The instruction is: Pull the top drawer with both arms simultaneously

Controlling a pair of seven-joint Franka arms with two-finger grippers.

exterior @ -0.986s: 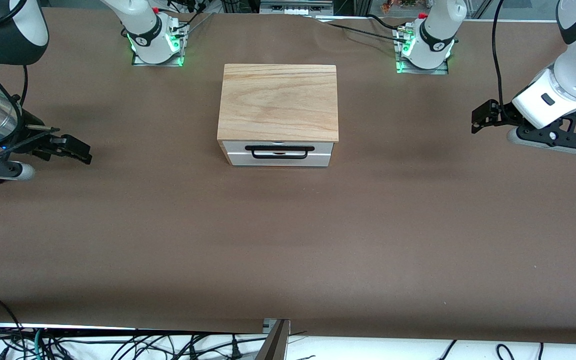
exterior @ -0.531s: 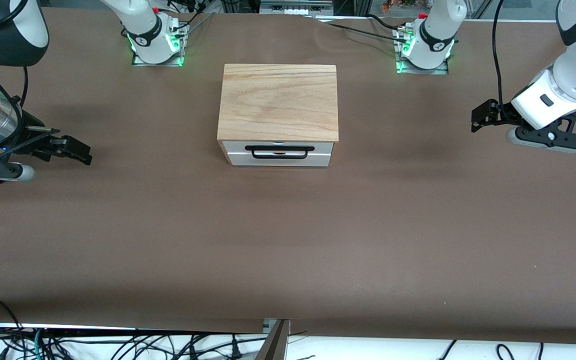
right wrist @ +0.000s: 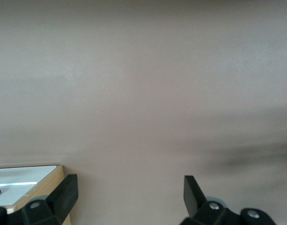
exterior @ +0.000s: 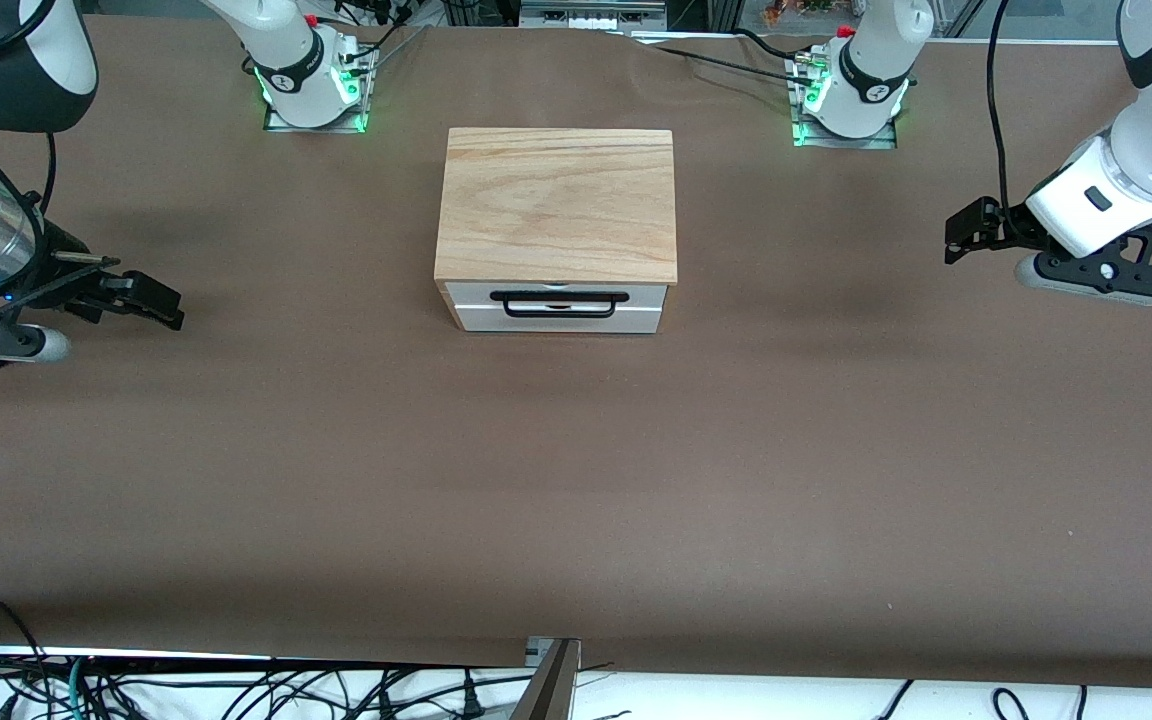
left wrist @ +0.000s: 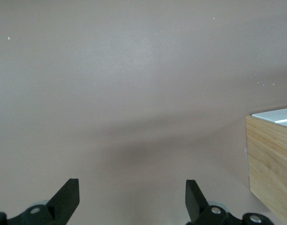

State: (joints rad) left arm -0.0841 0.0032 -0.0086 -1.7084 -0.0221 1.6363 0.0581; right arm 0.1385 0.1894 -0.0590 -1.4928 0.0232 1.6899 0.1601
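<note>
The top drawer (exterior: pixel 558 307) has a white front and a long black bar handle (exterior: pixel 559 303). It sits shut in the cabinet under the oak-grain top (exterior: pixel 556 203). My right gripper (exterior: pixel 169 308) is open and empty, high over the table toward the right arm's end, well apart from the cabinet. My left gripper (exterior: pixel 952 243) is open and empty over the table toward the left arm's end, also well apart. The left wrist view shows the open left gripper (left wrist: pixel 130 197) and a cabinet corner (left wrist: pixel 270 161). The right wrist view shows the open right gripper (right wrist: pixel 129 192) and a cabinet corner (right wrist: pixel 26 174).
The brown table cover (exterior: pixel 576 480) stretches wide on the camera side of the cabinet. The arm bases (exterior: pixel 311 85) (exterior: pixel 848 95) with green lights stand along the table's edge farthest from the camera. Cables (exterior: pixel 186 690) lie off the table edge nearest the camera.
Both arms have barely shifted. The drawer stays shut and both grippers stay open.
</note>
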